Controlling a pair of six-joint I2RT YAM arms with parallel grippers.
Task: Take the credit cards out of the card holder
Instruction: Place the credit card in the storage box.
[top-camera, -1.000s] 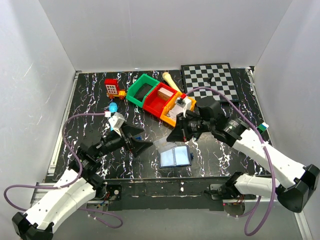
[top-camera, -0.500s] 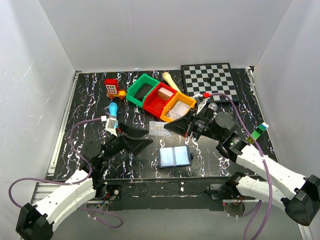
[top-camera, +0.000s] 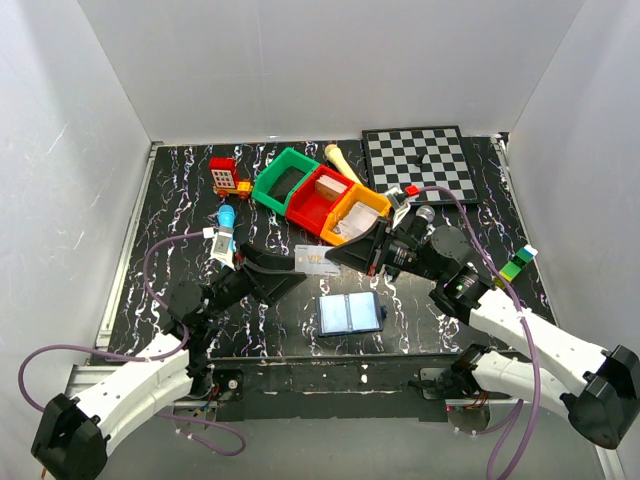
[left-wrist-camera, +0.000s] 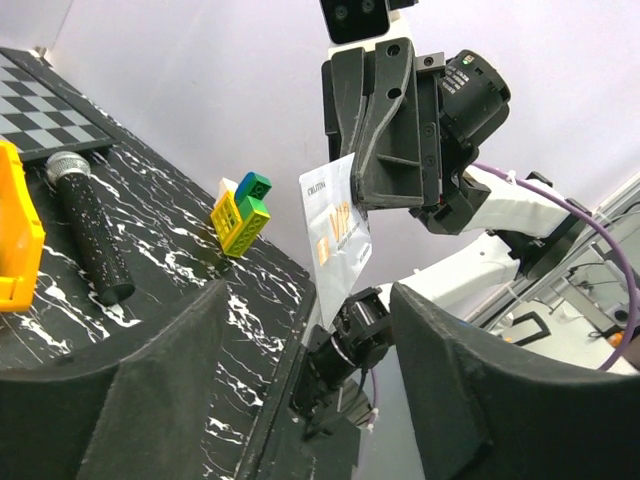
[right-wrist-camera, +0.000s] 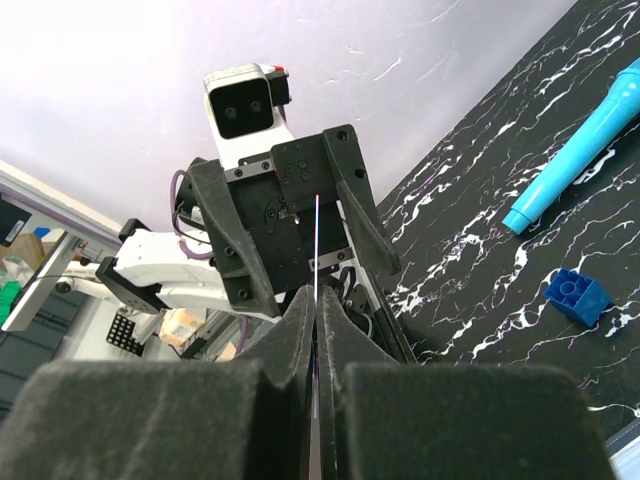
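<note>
The card holder (top-camera: 349, 313) lies open on the black table, its two pale blue-grey panels facing up. My right gripper (top-camera: 342, 258) is shut on a white credit card (top-camera: 314, 261) and holds it in the air to the upper left of the holder. The card shows edge-on in the right wrist view (right-wrist-camera: 316, 245), pinched between the closed fingers (right-wrist-camera: 285, 345). My left gripper (top-camera: 292, 277) is open and empty, facing the card from the left. In the left wrist view the card (left-wrist-camera: 335, 235) hangs just ahead of the partly open fingers (left-wrist-camera: 470, 390).
Green (top-camera: 283, 180), red (top-camera: 316, 200) and orange (top-camera: 352, 212) bins stand behind the grippers. A chessboard (top-camera: 420, 160) is at the back right. A red toy (top-camera: 224, 175), a blue toy microphone, a microphone (left-wrist-camera: 90, 230) and green-yellow blocks (top-camera: 515, 265) lie around.
My right gripper has lifted the card and turned it. My left gripper has turned in place.
</note>
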